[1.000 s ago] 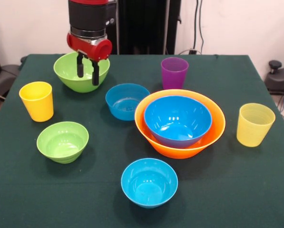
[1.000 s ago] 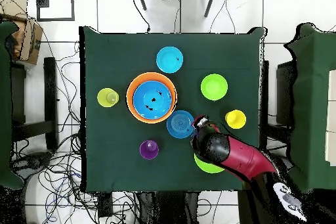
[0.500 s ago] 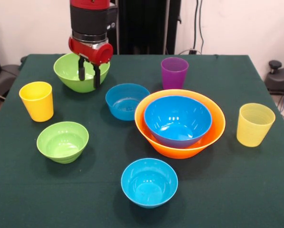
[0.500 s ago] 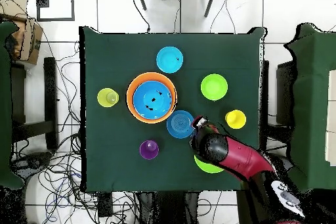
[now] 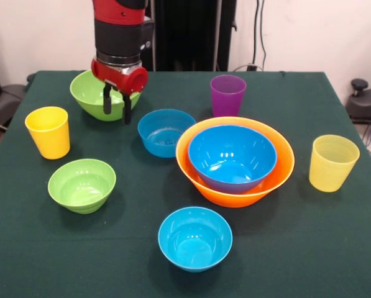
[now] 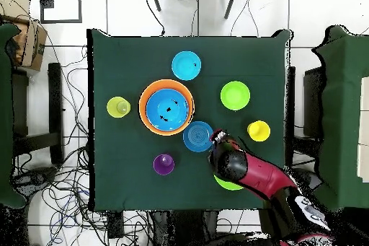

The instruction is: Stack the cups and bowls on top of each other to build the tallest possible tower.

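Note:
My gripper stands open by the near right rim of the medium green bowl, both fingers outside the bowl, in front of it. The large blue bowl sits nested in the orange bowl at centre right. Two small blue bowls and a small green bowl stand apart. The yellow cup, purple cup and ribbed pale yellow cup stand upright. In the overhead view the arm covers most of the medium green bowl.
Everything stands on a dark green tablecloth. In the overhead view cables litter the floor left of the table, and dark chairs stand at both sides.
The gripper has come down and a little towards the near right, lowering its fingers in front of the medium green bowl. No bowl or cup has moved.

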`<control>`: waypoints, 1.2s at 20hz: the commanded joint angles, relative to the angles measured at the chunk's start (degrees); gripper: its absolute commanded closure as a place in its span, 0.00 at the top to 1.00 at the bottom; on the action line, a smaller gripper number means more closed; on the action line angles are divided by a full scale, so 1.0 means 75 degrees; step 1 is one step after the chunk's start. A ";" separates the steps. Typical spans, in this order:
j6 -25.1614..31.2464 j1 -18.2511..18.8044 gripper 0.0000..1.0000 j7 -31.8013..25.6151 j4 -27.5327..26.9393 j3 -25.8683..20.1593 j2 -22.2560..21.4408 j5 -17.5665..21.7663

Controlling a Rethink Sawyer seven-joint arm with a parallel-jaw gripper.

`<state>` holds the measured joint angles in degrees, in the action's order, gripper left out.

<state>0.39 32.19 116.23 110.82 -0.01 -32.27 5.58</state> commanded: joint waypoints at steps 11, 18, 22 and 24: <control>0.0778 0.0087 1.00 0.0706 0.0842 -0.0632 -0.0623 0.0125; 0.1834 -0.0489 1.00 0.0807 0.0811 -0.0101 -0.1626 -0.0258; 0.1809 -0.0792 1.00 0.0890 0.0553 0.0009 -0.1632 -0.0227; 0.1400 -0.0806 1.00 0.1129 0.0640 0.0023 -0.1532 -0.0283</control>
<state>8.04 28.82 116.23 115.45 2.18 -42.86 5.82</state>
